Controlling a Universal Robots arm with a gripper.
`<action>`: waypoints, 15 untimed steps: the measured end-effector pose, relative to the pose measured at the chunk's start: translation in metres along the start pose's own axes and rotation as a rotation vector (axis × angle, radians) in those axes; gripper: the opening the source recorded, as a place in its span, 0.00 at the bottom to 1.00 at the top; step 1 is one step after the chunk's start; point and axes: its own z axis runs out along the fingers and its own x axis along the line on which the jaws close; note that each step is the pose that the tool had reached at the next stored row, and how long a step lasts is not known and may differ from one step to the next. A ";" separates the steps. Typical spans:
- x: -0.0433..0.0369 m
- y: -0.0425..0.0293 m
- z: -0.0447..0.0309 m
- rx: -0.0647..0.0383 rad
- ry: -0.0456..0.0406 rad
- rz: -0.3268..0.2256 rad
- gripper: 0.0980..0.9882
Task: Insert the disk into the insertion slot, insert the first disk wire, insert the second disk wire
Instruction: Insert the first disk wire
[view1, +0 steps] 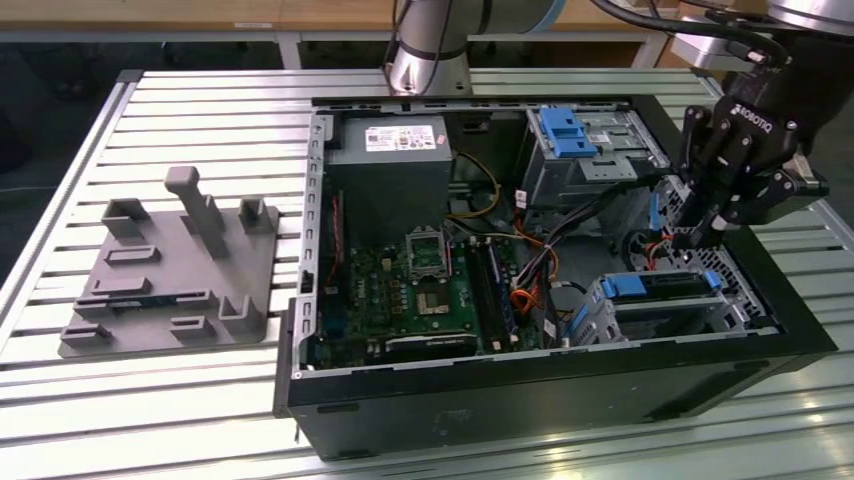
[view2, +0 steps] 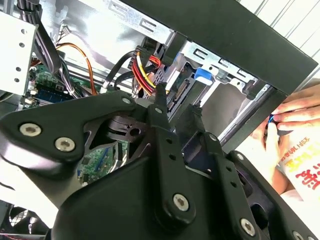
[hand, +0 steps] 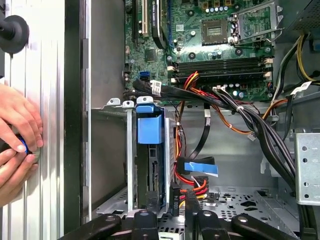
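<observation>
gripper (view2: 177, 107) linkages, black and bolted, occupy the foreground in the second wrist view. the two fingers (view2: 159, 120) stand part open, not yet closed on the black plug end of the disk wire (view2: 144, 75), a bundle of red, yellow and black strands. in the first wrist view the gripper (hand: 184, 201) sits just beside the rear edge of the disk (hand: 149, 167), and the same strands fan out from between its tips.

disk position: seated inside the insertion slot (hand: 130, 165), blue carrier tab at the end away from the gripper. whether the plug touches the disk's socket cannot be told.

in the exterior view the gripper (view1: 697, 238) hangs inside the open computer case (view1: 534, 395), toward the exterior view's right. it is between the insertion slot (view1: 674, 318), which contains the disk (view1: 661, 288), and a taller grey bay (view1: 587, 160) with a blue latch. a grey fixture plate (view1: 160, 290) rests on the slatted table (view1: 200, 400), apart from the case. a person's hands show only in the wrist views, outside the case wall.
</observation>
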 end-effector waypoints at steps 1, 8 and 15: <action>-0.0002 0.0004 0.0002 0.000 0.0001 0.000 0.29; -0.0015 0.0011 0.0051 0.002 -0.0001 0.002 0.29; -0.0020 0.0011 0.0074 0.002 -0.0001 0.004 0.27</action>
